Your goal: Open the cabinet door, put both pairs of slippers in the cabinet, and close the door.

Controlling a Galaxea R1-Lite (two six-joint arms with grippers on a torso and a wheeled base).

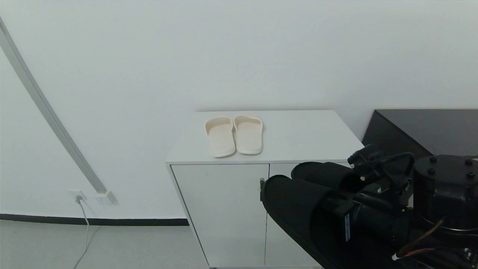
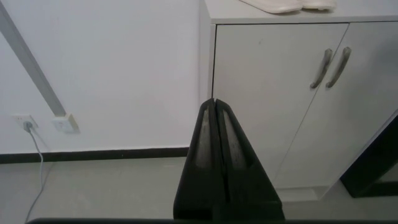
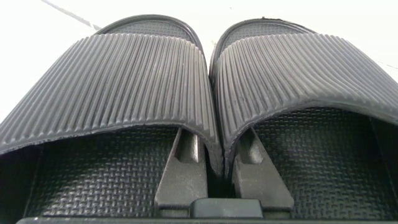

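My right claw (image 3: 217, 152) was pinching the pair of black ribbed rubber slippers (image 3: 143, 68). One finger (image 3: 183, 155) was inside each slipper, and the two inner side walls were squeezed together between them. The slippers lay side by side, touching, with the ribbed straps above my fingers and the textured footbeds around them. In the head view this black pair (image 1: 298, 198) was held in the air in front of the right half of the white two-door cabinet (image 1: 298, 134) and covered much of the right door.

My left claw (image 2: 214, 109) had its two fingers pressed together with nothing between them. It was low and apart from the cabinet, off its left front corner, pointing towards the wall and the cabinet's left edge.

Both cabinet doors (image 1: 220, 209) were shut, and the two slim grey metal handles (image 2: 329, 67) stood close together at the middle seam. On the top of the cabinet, left of its middle, the pair of cream smooth slippers (image 1: 233, 135) lay flat, side by side and touching.

The cabinet stood against a white wall. Left of it, a grey cable strip (image 1: 44, 108) ran diagonally down the wall to a white socket with a plugged cable (image 1: 76, 195). Right of the cabinet was a piece of black furniture with a flat top (image 1: 429, 127).
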